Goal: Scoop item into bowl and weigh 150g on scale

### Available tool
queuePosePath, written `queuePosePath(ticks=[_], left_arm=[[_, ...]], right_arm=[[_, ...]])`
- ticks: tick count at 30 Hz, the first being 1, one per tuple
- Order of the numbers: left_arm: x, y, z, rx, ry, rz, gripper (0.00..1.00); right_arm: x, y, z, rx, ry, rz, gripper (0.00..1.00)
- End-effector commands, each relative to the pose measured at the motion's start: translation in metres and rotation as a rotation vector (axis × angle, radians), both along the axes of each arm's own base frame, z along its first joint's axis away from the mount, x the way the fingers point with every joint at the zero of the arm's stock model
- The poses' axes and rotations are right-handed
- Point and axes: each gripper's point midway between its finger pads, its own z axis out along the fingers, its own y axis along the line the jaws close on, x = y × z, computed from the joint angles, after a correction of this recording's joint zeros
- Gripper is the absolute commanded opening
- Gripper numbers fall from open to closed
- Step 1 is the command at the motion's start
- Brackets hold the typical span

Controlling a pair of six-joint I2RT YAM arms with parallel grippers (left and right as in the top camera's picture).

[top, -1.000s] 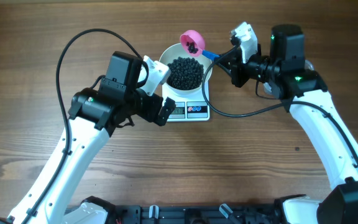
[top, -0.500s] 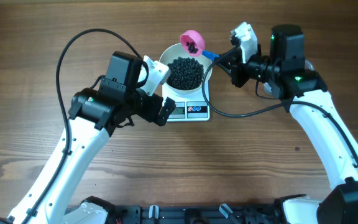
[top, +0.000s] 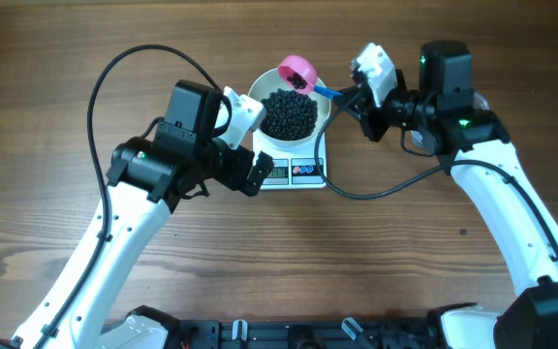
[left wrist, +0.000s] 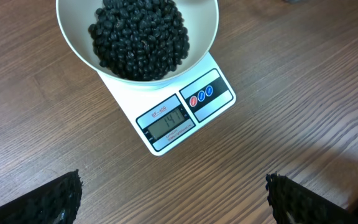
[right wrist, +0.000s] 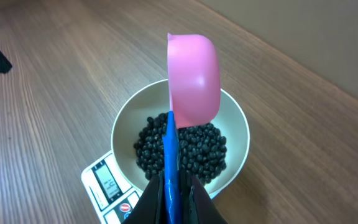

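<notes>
The white bowl (top: 258,97) stands on the white scale (top: 294,173) and holds a heap of black beans, the item (top: 289,112). My right gripper (top: 356,97) is shut on the blue handle (right wrist: 169,155) of a pink scoop (right wrist: 194,74), which is rolled on its side over the bowl's far rim (right wrist: 124,124); its inside shows a few black beans. In the left wrist view the bowl (left wrist: 73,37), beans (left wrist: 138,34) and scale display (left wrist: 166,122) lie ahead of my open left gripper (left wrist: 173,183), which hovers over bare wood with nothing between its fingers (left wrist: 55,199).
A black cable (top: 114,78) loops over the wooden table (top: 46,194) behind the left arm. Another cable (top: 386,184) hangs from the right arm near the scale's right side.
The right wrist has rolled and shifted slightly left, turning the pink scoop on its side over the bowl. The left arm has not moved.
</notes>
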Motion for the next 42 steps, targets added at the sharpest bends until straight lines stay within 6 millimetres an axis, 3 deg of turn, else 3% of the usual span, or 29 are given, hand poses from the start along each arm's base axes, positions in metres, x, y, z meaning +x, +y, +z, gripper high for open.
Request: queuePosePath(ticks=[1,13,34,37,42], left_arm=[[0.0,-0.005,0.008,-0.015,-0.022,-0.026,1.0],[0.0,-0.005,0.008,-0.014,-0.021,-0.026,1.0],[0.0,-0.005,0.008,-0.014,-0.022,-0.026,1.0],[0.0,-0.005,0.008,-0.014,-0.022,-0.026,1.0],[0.0,-0.005,0.008,-0.014,-0.022,-0.026,1.0]], right_arm=[[-0.001,0.002,0.008,-0.022,-0.061,0.036,0.04],[-0.01,0.01,0.011,0.042,-0.005,0.06,0.04],[-0.002,0.005,0.012,0.023,-0.03,0.021,0.04],[0.006,-0.002,0.01,-0.007,-0.038,-0.036,0.04],[0.003,0.002,0.012,0.016,-0.032,-0.009,0.04]])
